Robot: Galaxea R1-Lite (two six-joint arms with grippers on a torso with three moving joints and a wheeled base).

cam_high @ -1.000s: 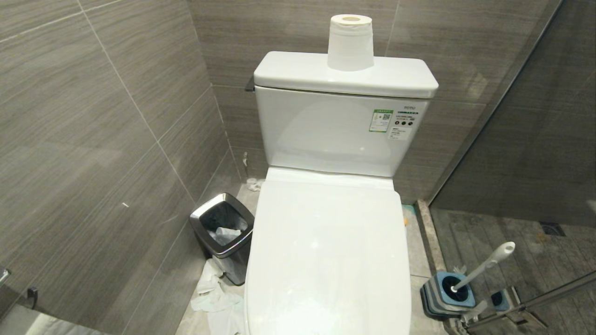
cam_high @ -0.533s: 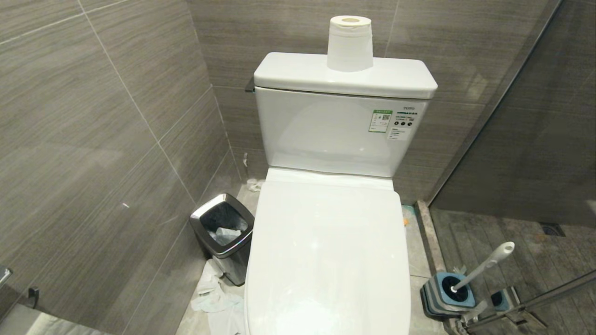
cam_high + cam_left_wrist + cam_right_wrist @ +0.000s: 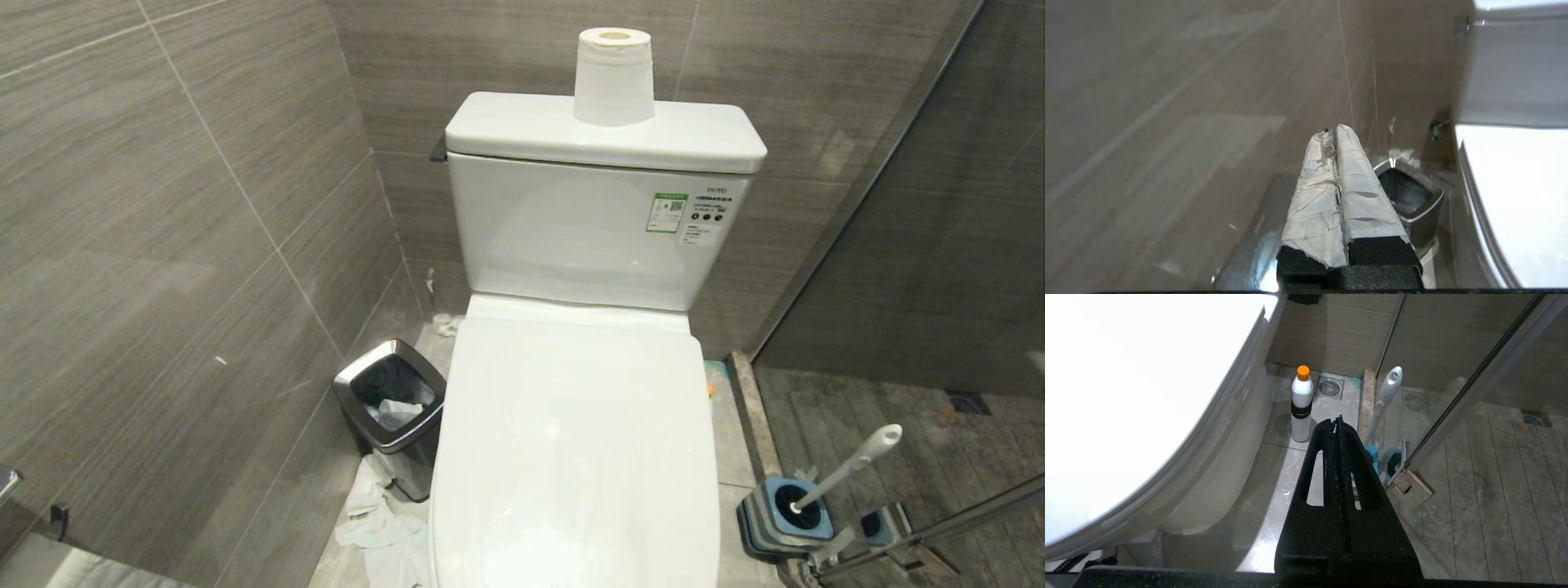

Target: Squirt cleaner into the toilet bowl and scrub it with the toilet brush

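The toilet's white lid (image 3: 571,441) is down, so the toilet bowl shows only as its outer ceramic wall (image 3: 1220,457). On the floor tiles right of the toilet stands the cleaner (image 3: 1301,406), a white bottle with an orange cap. The toilet brush (image 3: 849,469) leans in its blue-and-grey holder (image 3: 775,510); its handle (image 3: 1386,396) rises beside the glass door. My right gripper (image 3: 1336,420) is shut and empty, low, short of the bottle. My left gripper (image 3: 1334,130), with white-wrapped fingers, is shut and empty, pointing toward the bin by the left wall. Neither gripper shows in the head view.
A steel-rimmed trash bin (image 3: 408,465) stands left of the toilet, with crumpled tissue (image 3: 371,514) on the floor before it. A paper roll (image 3: 614,77) sits on the tank (image 3: 571,237). The tiled wall is close on the left. A glass shower door rail (image 3: 939,531) is on the right.
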